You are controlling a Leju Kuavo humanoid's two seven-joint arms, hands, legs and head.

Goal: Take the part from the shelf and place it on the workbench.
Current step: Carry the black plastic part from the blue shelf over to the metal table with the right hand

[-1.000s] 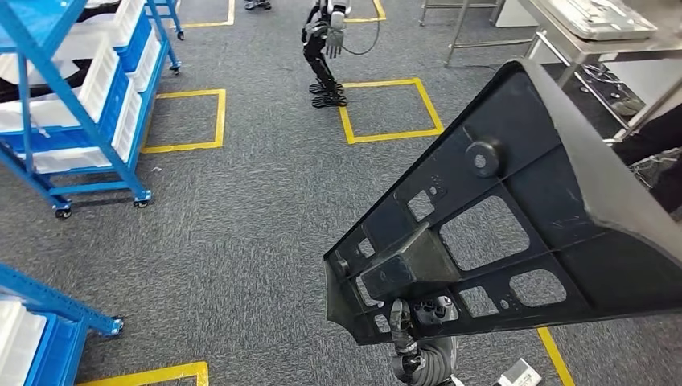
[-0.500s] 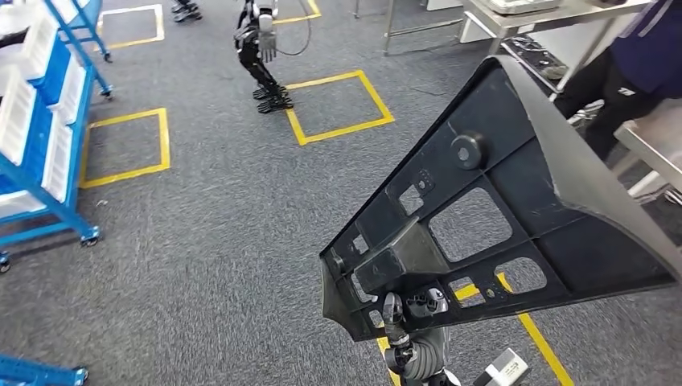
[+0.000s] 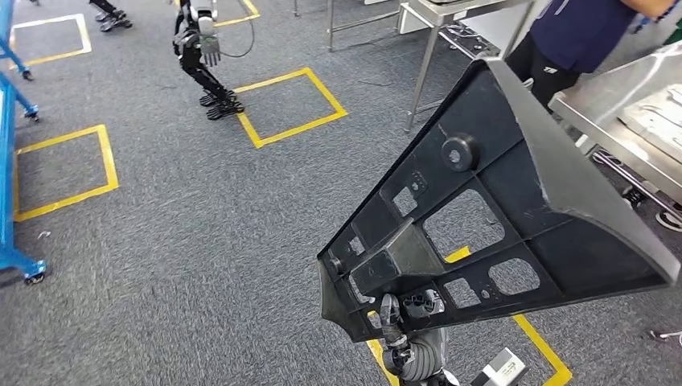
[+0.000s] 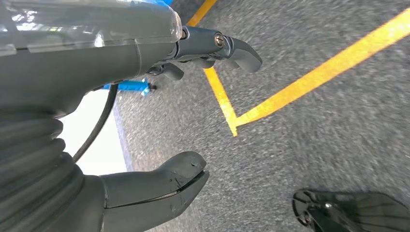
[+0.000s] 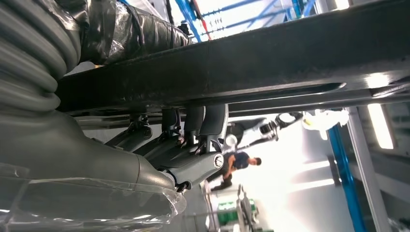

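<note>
The part (image 3: 515, 209) is a large black triangular plastic panel with ribs and cut-outs, held up in front of me over the carpet. My right hand (image 3: 406, 322) grips its narrow lower end from below. In the right wrist view the dark fingers (image 5: 193, 145) curl around the edge of the part (image 5: 270, 63). The steel workbench (image 3: 619, 104) stands at the right, just beyond the part's wide end. My left hand (image 4: 121, 58) hangs above the floor, thumb (image 4: 154, 186) and fingers apart, holding nothing.
A person in a dark blue top (image 3: 579, 32) stands behind the workbench. A second steel table (image 3: 434, 16) stands at the back. Another robot (image 3: 201, 56) stands by a yellow floor square (image 3: 289, 104). A blue shelf frame (image 3: 8, 161) is at the left edge.
The camera has swung to the right: the blue shelves slid off to the left, and the workbench and the person came in at the right. The part stays in my right hand.
</note>
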